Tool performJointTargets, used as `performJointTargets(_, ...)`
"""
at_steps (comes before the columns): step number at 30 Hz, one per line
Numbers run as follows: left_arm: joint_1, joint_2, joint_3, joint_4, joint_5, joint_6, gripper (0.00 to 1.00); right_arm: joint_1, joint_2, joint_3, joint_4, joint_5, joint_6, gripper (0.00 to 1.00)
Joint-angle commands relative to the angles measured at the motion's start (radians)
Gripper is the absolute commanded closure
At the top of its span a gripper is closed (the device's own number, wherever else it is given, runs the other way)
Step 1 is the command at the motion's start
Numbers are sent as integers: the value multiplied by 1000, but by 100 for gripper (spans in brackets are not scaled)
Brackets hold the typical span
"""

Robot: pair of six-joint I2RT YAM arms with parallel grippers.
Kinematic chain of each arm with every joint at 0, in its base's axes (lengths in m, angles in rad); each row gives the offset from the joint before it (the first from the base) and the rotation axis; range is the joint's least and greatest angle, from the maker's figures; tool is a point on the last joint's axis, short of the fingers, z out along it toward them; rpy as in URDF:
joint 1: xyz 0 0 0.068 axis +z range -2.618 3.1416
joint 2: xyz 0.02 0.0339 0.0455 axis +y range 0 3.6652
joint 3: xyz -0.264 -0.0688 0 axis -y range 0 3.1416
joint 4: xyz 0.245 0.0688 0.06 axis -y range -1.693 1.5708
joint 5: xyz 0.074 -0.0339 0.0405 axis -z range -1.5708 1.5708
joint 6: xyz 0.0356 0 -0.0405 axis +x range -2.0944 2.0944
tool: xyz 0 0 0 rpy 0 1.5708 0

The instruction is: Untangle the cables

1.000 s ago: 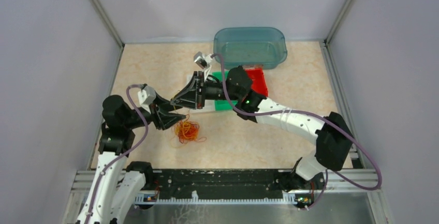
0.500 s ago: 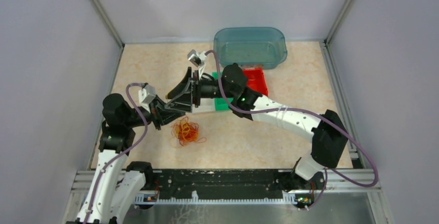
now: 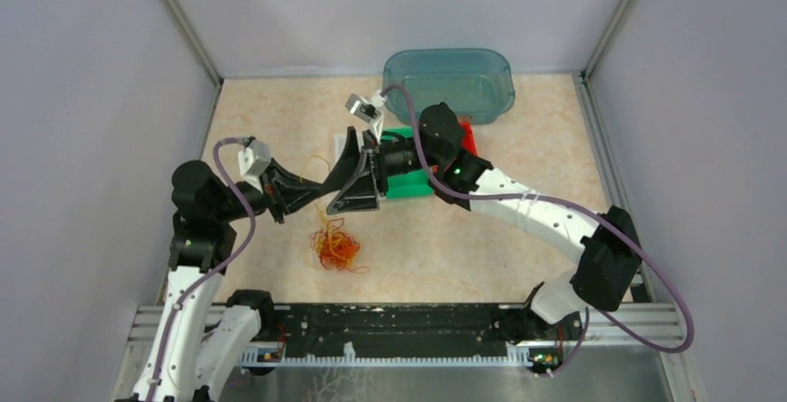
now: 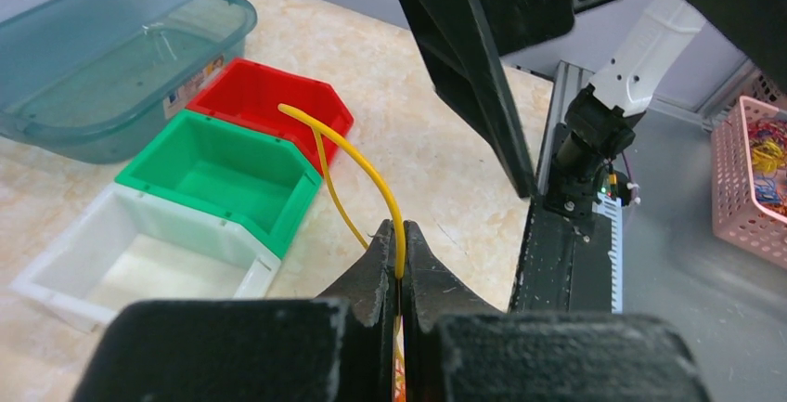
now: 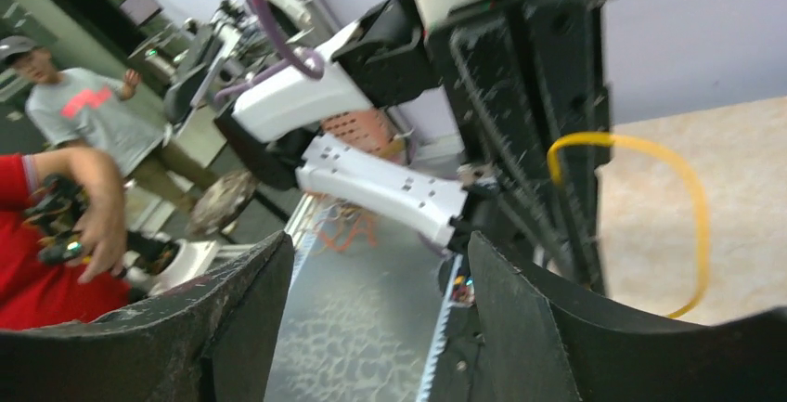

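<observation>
Clenching yellow cable (image 4: 371,175) in left tool (image 4: 399,235), well off table (image 3: 260,123) edges; holding right tool (image 3: 340,172) released beside; revealing pinch in left wrist view.

Robotics lab: grey wall panels (image 3: 93,96) on aluminium corner posts (image 3: 181,17) enclose beige marbled bench (image 3: 538,147); black slotted mounting rail (image 3: 399,328) in front.

The green bin (image 4: 283,200) is smooth moulded plastic with a slight sheen, like the red bin (image 4: 311,114) and the white bin (image 4: 56,277) touching it on either side. Behind it and the red bin, the tub (image 4: 56,137) is glossy see-through teal plastic. Under it the table (image 4: 445,142) looks like polished beige marble. The yellow cable (image 4: 371,175) arching beside it has a smooth, shiny sheath. The left gripper (image 4: 399,235) clamping that cable is matt black plastic, grainy and scuffed
</observation>
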Motion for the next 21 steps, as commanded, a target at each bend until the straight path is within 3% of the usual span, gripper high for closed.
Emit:
performJointTargets(1, -2, 2, 67, 1, -41, -39, 100, -6, -26, 33, -121, -169, -13, 32)
performJointTargets(5, -2, -13, 60, 13, -62, -59, 100, -6, -54, -11, -151, -207, -61, 32)
performJointTargets(9, -2, -22, 85, 2, -68, -40, 100, -22, -108, 28, -558, -43, -418, 18)
performJointTargets(12, -3, -8, 112, 5, -49, -57, 100, -79, -134, 8, -636, 84, -491, 14)
performJointTargets(15, -3, -1, 136, 26, -37, -85, 100, -119, -182, -87, -549, 183, -484, 8)
performJointTargets(17, -2, -1, 142, 55, -32, -112, 100, -112, -226, -209, -362, 232, -467, 1)
performJointTargets(19, -2, 3, 148, 76, -21, -135, 100, -88, -248, -332, -137, 315, -465, 1)
performJointTargets(21, -2, 11, 157, 78, -4, -149, 100, -54, -224, -374, -36, 404, -512, 1)
